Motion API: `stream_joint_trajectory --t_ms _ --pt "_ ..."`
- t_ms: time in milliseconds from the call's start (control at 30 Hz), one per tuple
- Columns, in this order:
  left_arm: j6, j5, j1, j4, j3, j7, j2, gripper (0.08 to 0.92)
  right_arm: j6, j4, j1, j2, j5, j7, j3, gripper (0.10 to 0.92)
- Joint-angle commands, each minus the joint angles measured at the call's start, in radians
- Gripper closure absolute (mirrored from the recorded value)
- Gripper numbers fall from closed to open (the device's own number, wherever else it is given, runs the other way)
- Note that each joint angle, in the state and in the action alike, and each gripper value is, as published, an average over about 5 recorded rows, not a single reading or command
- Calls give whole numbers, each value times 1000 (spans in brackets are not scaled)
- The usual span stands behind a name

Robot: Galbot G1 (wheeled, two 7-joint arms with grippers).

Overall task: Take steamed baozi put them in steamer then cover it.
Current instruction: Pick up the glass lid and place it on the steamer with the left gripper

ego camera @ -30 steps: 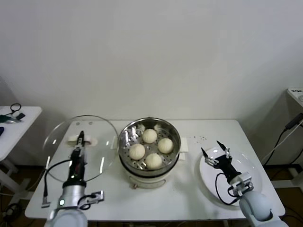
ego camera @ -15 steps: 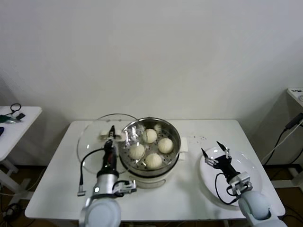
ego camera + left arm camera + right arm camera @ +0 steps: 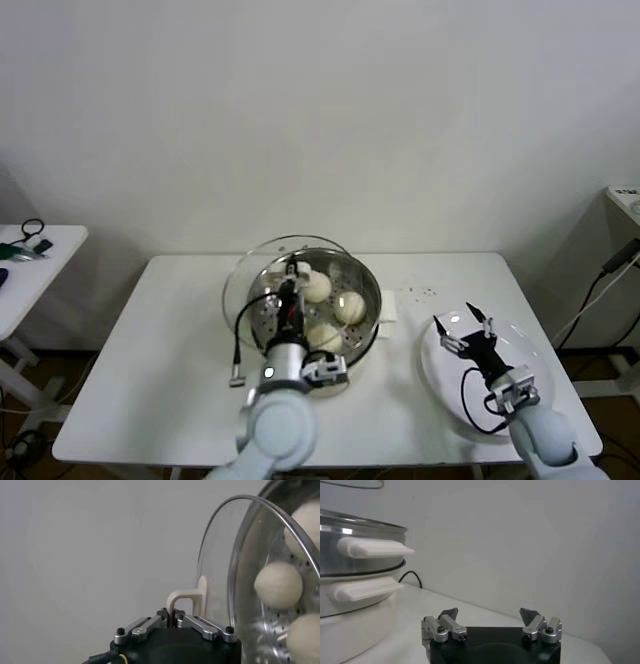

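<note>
While its forearm reaches forward over the table (image 3: pixel 150 340), the left end effector (image 3: pixel 289 272) is pinched on the cream handle (image 3: pixel 187 597) of the glass lid (image 3: pixel 285 275), holding it tilted above the steamer's (image 3: pixel 365 335) left rim. The steamed baozi (image 3: pixel 349 307) sit inside on the perforated floor; the arm and lid hide parts of them, so only three show clearly. The right end effector (image 3: pixel 463 322) hovers over the white plate (image 3: pixel 530 365) with fingers spread wide and nothing between them.
</note>
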Motion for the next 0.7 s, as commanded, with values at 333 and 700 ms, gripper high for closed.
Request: stream_joint_trajectory --t_ms 333,700 --pt "47 54 -89 167 93 41 -125 849 4 -27 9 5 -7 -4 25 203" --pt "41 80 -66 171 57 54 -109 849 6 -30 9 8 -13 -7 25 203"
